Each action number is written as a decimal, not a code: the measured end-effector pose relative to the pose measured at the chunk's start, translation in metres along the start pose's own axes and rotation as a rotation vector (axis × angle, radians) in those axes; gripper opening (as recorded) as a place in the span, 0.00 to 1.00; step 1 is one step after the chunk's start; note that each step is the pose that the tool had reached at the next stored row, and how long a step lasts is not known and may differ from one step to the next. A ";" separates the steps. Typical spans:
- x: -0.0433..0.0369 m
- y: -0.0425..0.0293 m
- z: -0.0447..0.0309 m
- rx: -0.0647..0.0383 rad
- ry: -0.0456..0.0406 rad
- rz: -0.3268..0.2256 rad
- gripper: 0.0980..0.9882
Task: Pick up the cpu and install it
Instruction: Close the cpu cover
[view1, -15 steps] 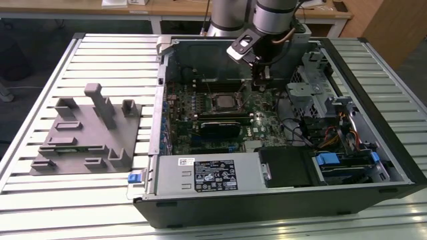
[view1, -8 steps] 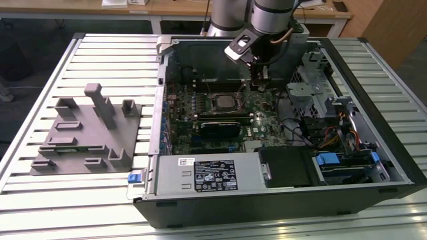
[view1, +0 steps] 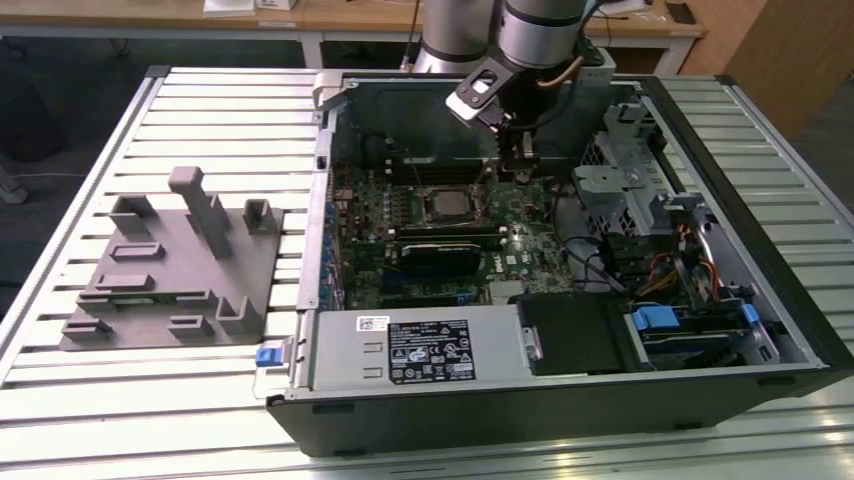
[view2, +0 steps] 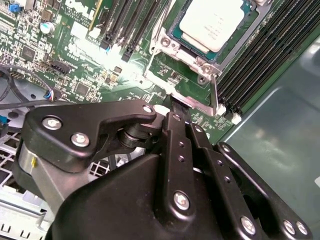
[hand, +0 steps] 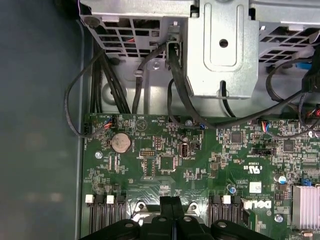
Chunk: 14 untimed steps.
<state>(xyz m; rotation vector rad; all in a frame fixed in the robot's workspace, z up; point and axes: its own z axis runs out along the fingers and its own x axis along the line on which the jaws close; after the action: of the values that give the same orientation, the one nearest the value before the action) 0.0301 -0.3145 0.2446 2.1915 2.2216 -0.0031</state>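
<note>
gripper (hand: 172, 201) clenched, fingers pressed together on nothing, poised low over the motherboard (hand: 200, 165) just beside the socket (view2: 165, 45). cpu (view2: 212, 22) lying flat inside that socket, pale top up, near the middle of the board, apart from the fingers. reads as pick-up and placing done; cannot tell latched from unlatched on the socket's metal frame, so possibly left to do. grey fixture (view1: 174, 260) near the table's edge at the exterior view's left, just beside the open case (view1: 534, 420). slatted metal table (view1: 200, 110) under everything; wooden desks (view1: 334, 15) along the room's far side.
</note>
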 end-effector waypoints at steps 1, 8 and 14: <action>0.0000 -0.0008 0.0000 0.000 0.0001 0.000 0.01; 0.0001 -0.0046 0.0002 0.000 0.0002 0.000 0.01; 0.0001 -0.0077 0.0004 0.000 0.0001 0.000 0.01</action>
<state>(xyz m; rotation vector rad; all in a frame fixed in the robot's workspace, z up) 0.0225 -0.3145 0.2441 2.1915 2.2216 -0.0030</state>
